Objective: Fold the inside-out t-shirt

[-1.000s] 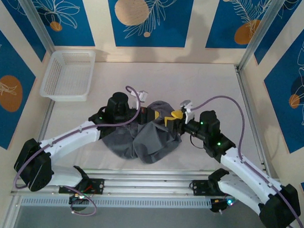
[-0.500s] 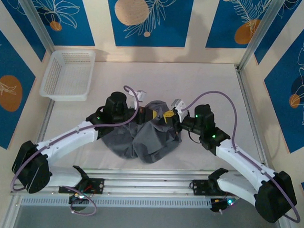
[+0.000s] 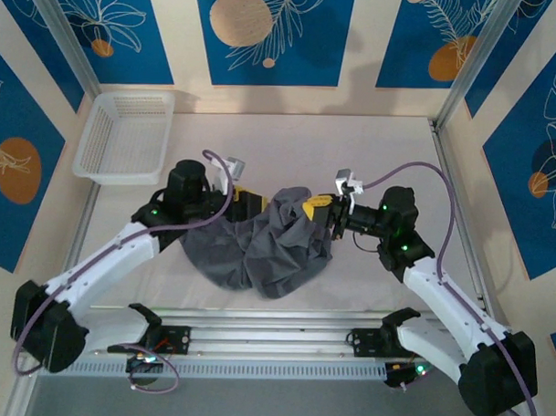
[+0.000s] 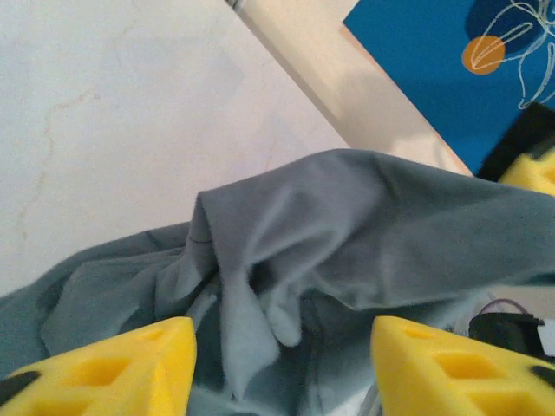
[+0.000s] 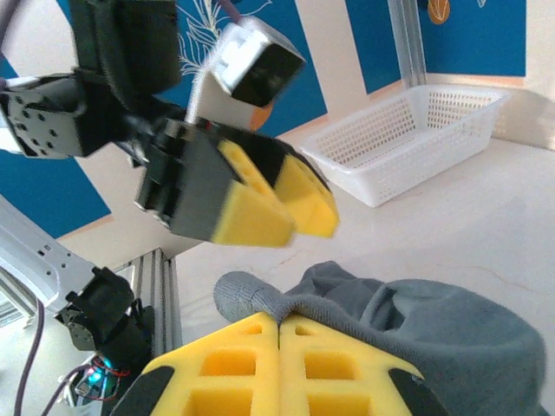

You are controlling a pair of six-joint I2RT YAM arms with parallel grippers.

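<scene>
On the table (image 3: 390,153), right claw (image 3: 318,208) pinches half-hidden t-shirt (image 3: 267,253) fold; left claw (image 3: 245,199) gapes.

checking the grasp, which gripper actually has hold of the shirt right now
The right gripper: its fingers are pressed shut with the grey t-shirt bunched at their tips. The left gripper stands open, cloth loose between its fingers.

Pale table (image 3: 353,147), crumpled grey t-shirt (image 3: 269,251) mid-table, white mesh basket (image 3: 90,139) far-left corner
</scene>
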